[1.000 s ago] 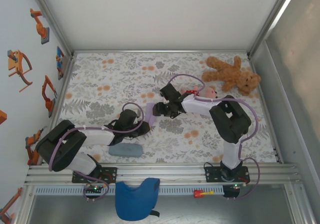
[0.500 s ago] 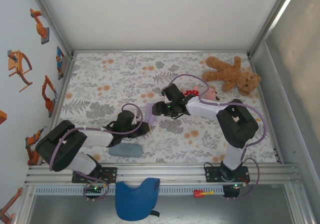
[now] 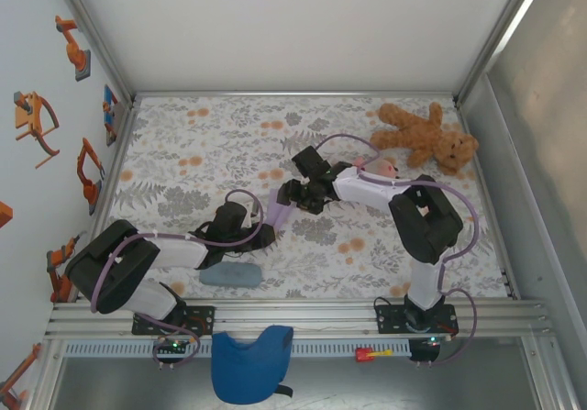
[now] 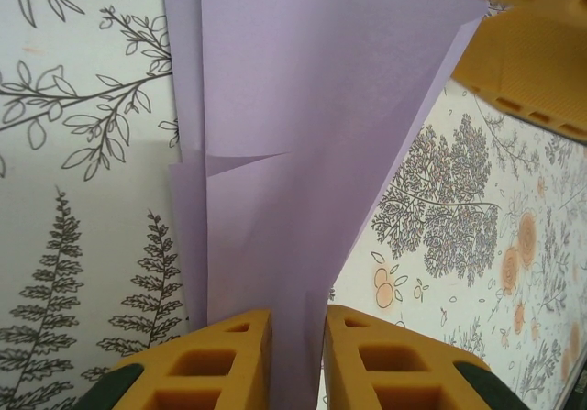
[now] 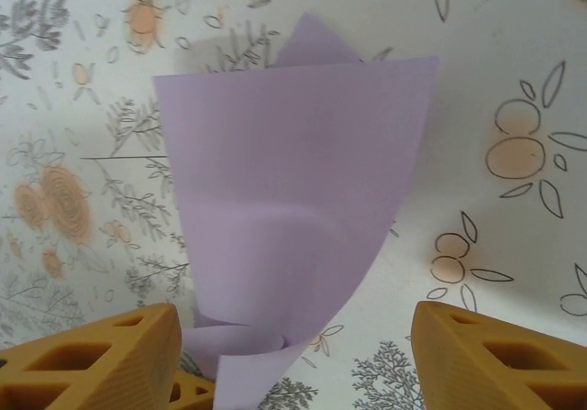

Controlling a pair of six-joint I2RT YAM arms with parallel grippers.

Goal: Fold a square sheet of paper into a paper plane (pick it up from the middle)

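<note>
Near the centre of the overhead view, slightly left, the lavender sheet spans the gap between the two tools, over the flowered tablecloth; whether it rests on the cloth or hangs just clear cannot be told.

Left gripper: clenched on the sheet's narrow end. Both yellow pads press the paper, which runs as a layered, creased band toward the top of the wrist frame. This pinch appears to act as an anchor, fixing one end so the layers cannot slip while the other end is worked.

Right gripper: released. Its fingers stand wide at the lower corners of its wrist frame, with the sheet's broad end between them and gripped by neither. The spread stance suggests an approach to the free end, to take or press it for the next crease.

Folding state, as judged: overlapping layers and a slanted edge are formed, but not yet a slim dart.

Containers: none among the objects on the table. The teddy bear at upper right, the grey-blue pad at lower left and the blue cloth at the bottom edge lie loose and hold nothing.
</note>
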